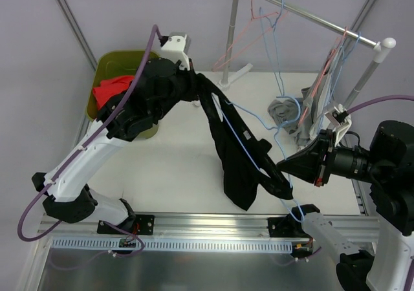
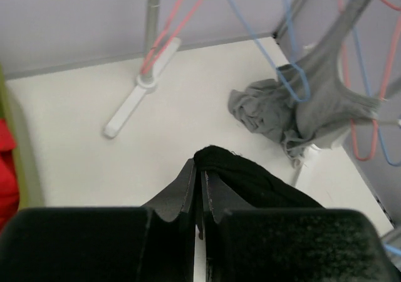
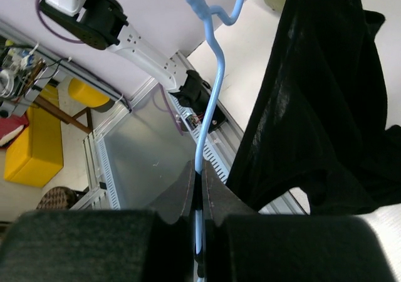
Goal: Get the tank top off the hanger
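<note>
A black tank top point(image 1: 236, 155) hangs stretched above the table between my two grippers, still threaded on a light-blue wire hanger point(image 1: 249, 142). My left gripper point(image 1: 194, 77) is raised at the back left and is shut on the top's upper edge; in the left wrist view the black cloth point(image 2: 250, 175) bunches at the closed fingertips of that gripper point(image 2: 200, 166). My right gripper point(image 1: 283, 165) is at the right, shut on the hanger's wire. In the right wrist view the blue hanger point(image 3: 216, 88) runs up out of the closed gripper point(image 3: 199, 169), with the tank top point(image 3: 319, 94) draped beside it.
A green bin point(image 1: 116, 64) holding a red garment point(image 1: 110, 89) stands at the back left. A white rack point(image 1: 310, 16) with pink and blue hangers stands at the back right, where a grey garment point(image 1: 317, 103) hangs. A grey heap point(image 1: 283, 110) lies under it.
</note>
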Robot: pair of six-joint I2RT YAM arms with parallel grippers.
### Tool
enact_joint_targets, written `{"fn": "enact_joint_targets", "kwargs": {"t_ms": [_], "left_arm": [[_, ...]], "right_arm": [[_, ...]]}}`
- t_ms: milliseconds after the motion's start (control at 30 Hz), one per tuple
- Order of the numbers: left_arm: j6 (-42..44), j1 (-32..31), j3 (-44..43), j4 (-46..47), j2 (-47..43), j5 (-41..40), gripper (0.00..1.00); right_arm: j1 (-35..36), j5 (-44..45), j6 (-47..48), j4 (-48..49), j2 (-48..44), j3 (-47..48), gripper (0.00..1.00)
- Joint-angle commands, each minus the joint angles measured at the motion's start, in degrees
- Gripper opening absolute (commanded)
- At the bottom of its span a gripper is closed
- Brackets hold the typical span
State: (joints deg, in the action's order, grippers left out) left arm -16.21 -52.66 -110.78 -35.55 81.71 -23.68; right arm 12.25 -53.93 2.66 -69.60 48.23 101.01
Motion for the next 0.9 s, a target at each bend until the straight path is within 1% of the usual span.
{"fn": "enact_joint_targets", "kwargs": {"t_ms": [0,33,100,233,333,367,400,433,467,500,633,800,867], "left_arm": [[-7.7,3.3,4.7,1.8,-4.6,-9.1,0.0],[-9.1,4.1,6.4,1.3,-4.8,-7.4,0.0],[-10.7,5.9,7.2,0.1,-5.2,-6.2,0.0],[-10.4,6.3,7.6,-0.1,-5.5,-2.4,0.0],[-8.8,6.8,6.2,0.0,-5.5,5.2,0.0],[-8.4,7.0,5.4,0.0,-5.2,9.9,0.0],[-8.4,7.0,4.8,0.0,-5.2,11.6,0.0],[-8.7,7.0,4.4,0.0,-5.6,12.2,0.0],[-9.1,7.0,4.3,0.2,-6.1,12.1,0.0],[-9.2,7.0,4.1,0.2,-7.3,10.3,0.0],[-6.9,7.0,2.2,0.3,-8.3,4.8,0.0],[-8.4,7.1,1.8,0.0,-8.7,-2.8,0.0],[-9.9,8.0,1.9,0.0,-8.1,-2.2,0.0]], "right_arm": [[0.2,-7.8,1.8,3.0,-2.1,0.0,0.0],[0.1,-9.0,2.1,3.3,-2.3,0.0,0.0],[0.2,-11.7,2.7,3.9,-2.9,0.1,0.0],[0.2,-14.6,3.7,4.7,-2.9,0.1,0.0],[0.2,-15.1,3.3,6.8,-2.3,-0.3,0.0],[0.2,-18.4,2.1,10.8,-2.3,-2.2,0.0],[0.2,-20.5,-1.6,13.1,-1.9,-3.4,0.0],[0.3,-21.8,-3.3,15.1,-1.6,-4.3,0.0],[0.2,-21.9,-4.8,16.2,-0.9,-4.9,0.0],[0.2,-20.3,-5.8,16.2,0.1,-5.6,0.0],[0.4,-19.3,-6.7,16.2,1.0,-8.3,0.0],[2.4,-22.5,-7.1,16.2,1.3,-8.2,0.0],[3.6,-24.9,-7.6,16.9,1.1,-8.0,0.0]]}}
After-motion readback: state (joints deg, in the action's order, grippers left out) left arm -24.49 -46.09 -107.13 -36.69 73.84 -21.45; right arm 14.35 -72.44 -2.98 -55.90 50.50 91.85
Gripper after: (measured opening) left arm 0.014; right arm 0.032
